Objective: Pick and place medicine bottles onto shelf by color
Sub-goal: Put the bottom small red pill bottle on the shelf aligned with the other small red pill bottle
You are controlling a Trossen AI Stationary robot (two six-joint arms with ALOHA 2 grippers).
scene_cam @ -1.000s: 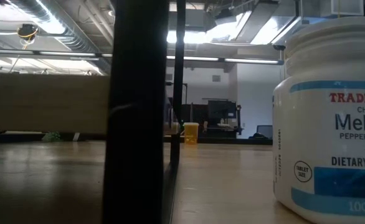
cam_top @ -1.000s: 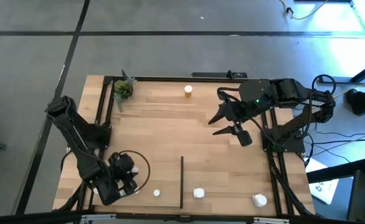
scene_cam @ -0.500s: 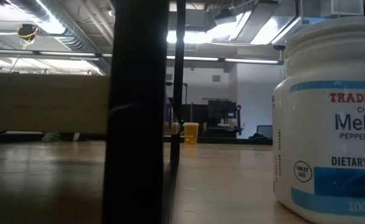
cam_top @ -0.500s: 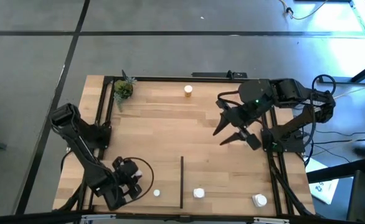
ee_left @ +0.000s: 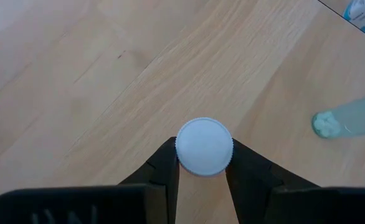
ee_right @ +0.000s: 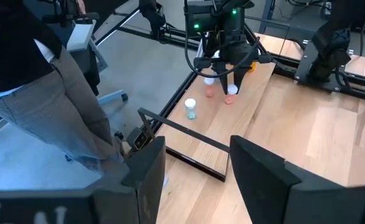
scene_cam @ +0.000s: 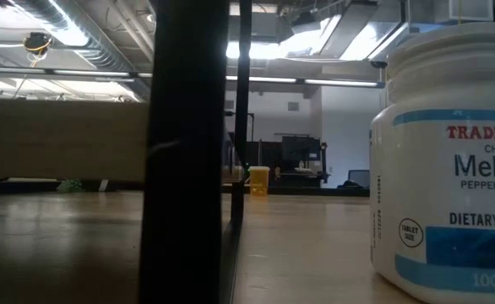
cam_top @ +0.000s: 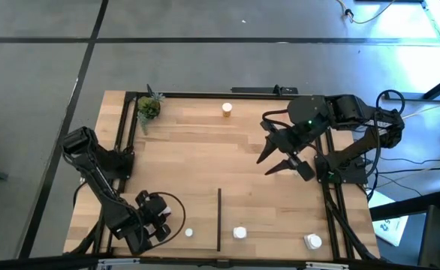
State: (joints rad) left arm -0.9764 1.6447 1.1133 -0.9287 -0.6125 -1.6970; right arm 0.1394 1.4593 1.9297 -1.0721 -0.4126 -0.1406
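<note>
My left gripper [cam_top: 160, 225] is low over about the middle of the shelf, shut on a white-capped medicine bottle [ee_left: 204, 146]; the cap hides its body. Another white-capped bottle [ee_left: 347, 118] stands close by, left of the black divider strip [cam_top: 219, 217]. Two white bottles [cam_top: 239, 233] [cam_top: 312, 241] stand right of the strip along the near edge. An orange bottle [cam_top: 227, 110] stands at the far edge. My right gripper [cam_top: 271, 159] hangs open, high over the right half. My left gripper pinches the bottle's white cap between its two fingers, one on each opposite side of the rim [ee_left: 177, 152]. The fingers come from above, slanting down. The bottle stands upright; whether its bottom rests on the shelf, I cannot tell.
A small green plant [cam_top: 148, 107] sits in the far left corner. Black rails [cam_top: 122, 142] edge the board. A person [ee_right: 39, 93] stands beyond the table's edge. A dark upright [scene_cam: 188, 152] and a large white bottle [scene_cam: 450, 169] fill much of the low view.
My left gripper has gone down toward the shelf and slightly toward the divider strip, staying shut on the bottle. My right gripper has turned at the wrist, its open fingertips swinging a little toward the near edge, then kept still.
</note>
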